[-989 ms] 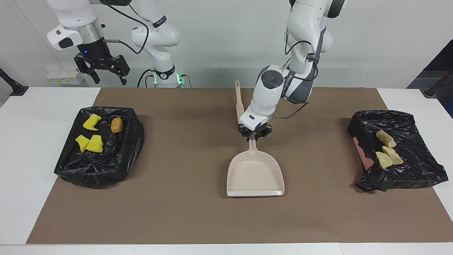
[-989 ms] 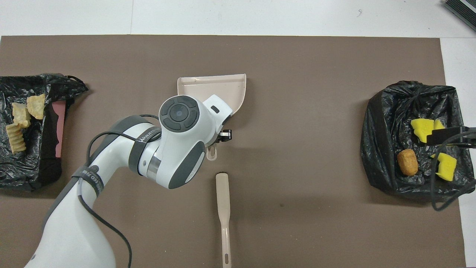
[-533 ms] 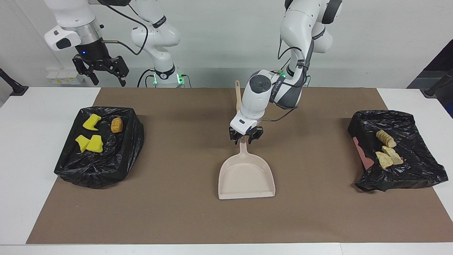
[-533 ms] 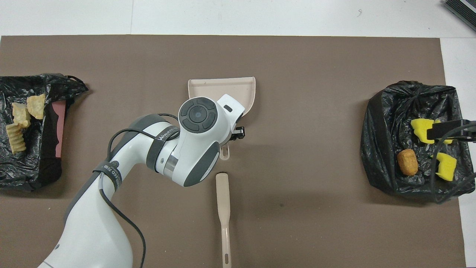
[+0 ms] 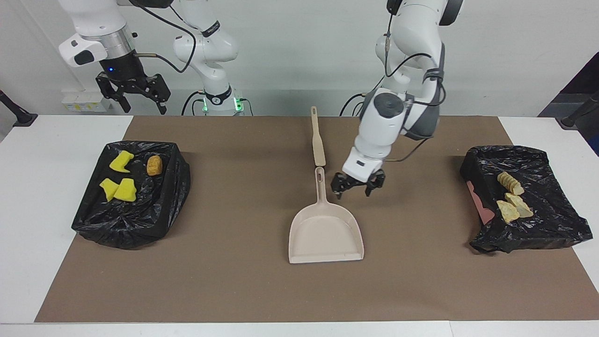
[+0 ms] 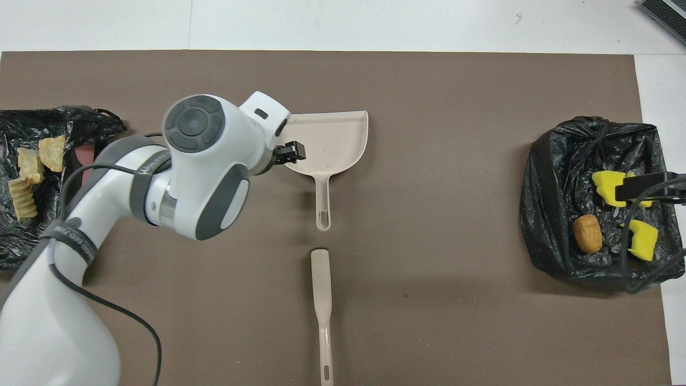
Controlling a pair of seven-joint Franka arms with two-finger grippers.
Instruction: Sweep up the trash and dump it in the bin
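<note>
All the trash lies in two black-bagged bins. Three yellow chunks (image 5: pixel 124 189) (image 6: pixel 608 187) and a brown roll (image 5: pixel 154 165) (image 6: pixel 587 234) sit in the bin (image 5: pixel 140 220) at the right arm's end. Striped pastry pieces (image 5: pixel 511 196) (image 6: pixel 27 171) sit in the bin (image 5: pixel 552 224) at the left arm's end. The beige dustpan (image 5: pixel 326 231) (image 6: pixel 332 139) lies flat mid-mat, and nothing grips it. My left gripper (image 5: pixel 358 186) hangs open over the mat beside the dustpan's handle (image 5: pixel 320 182), apart from it. My right gripper (image 5: pixel 133 96) waits open, high above its bin.
A beige brush (image 5: pixel 317 138) (image 6: pixel 321 300) lies on the brown mat (image 5: pixel 234 281) in line with the dustpan's handle, nearer to the robots. In the overhead view the left arm covers part of the dustpan and the mat beside it.
The left gripper slid the dustpan toward the right arm's end, opened, let go of the handle and swung away toward the left arm's end. The right arm stayed put.
</note>
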